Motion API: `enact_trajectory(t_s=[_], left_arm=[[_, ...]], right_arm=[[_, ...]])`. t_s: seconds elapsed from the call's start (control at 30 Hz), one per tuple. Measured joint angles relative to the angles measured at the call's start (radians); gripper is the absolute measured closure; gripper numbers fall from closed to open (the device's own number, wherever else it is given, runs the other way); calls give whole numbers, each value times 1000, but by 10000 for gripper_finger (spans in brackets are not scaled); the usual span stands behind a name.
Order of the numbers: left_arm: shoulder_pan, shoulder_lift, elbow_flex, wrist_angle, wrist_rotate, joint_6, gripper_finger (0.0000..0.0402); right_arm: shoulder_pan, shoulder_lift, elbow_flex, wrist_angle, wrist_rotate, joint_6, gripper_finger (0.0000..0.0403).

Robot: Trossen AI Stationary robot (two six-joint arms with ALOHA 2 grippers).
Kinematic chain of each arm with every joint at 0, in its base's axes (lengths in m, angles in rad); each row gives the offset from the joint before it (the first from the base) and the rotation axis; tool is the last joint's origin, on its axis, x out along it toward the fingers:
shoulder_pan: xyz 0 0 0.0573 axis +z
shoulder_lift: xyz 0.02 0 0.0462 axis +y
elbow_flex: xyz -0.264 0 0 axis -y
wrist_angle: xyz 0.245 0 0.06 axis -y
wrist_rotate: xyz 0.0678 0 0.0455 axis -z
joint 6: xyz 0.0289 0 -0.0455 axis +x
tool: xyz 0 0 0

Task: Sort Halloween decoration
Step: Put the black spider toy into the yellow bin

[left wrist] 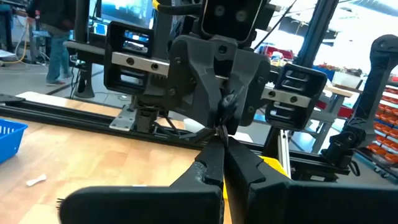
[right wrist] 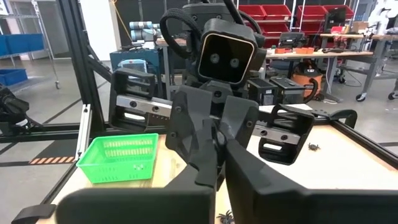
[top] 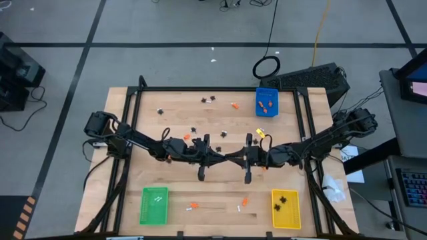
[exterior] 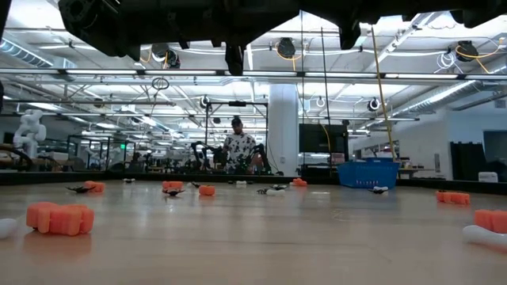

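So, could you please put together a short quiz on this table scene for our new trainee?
1. True or false: the blue tray holds orange lumps.
2. Which tray holds the black spiders? A) green B) yellow C) blue
3. Fill in: the left pincer and right pincer meet near the table's ____, both shut.

Key:
1. True.
2. B: the spiders lie in the yellow tray; the green tray holds white bits.
3. Middle.
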Motion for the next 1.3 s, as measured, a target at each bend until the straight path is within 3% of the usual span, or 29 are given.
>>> enact_trajectory(t_s=[0.3, 0.6, 0.8, 1.03, 1.3], left_arm=[[0, 0, 1, -33, 0, 3, 397], [0, 0, 0, -134, 0, 41, 326], [0, 0, 0, -195, 0, 86, 302], [0, 0, 0, -238, -1, 87, 301], [1, 0, 0, -300, -221, 139, 301]], right_arm=[[2, -5, 0, -5, -2, 2, 400], [36, -89, 2, -84, -5, 18, 400], [93, -148, 84, -527, -57, 229, 400], [215, -142, 229, -1070, -139, 605, 399], [390, -132, 249, -1350, -303, 1092, 398]])
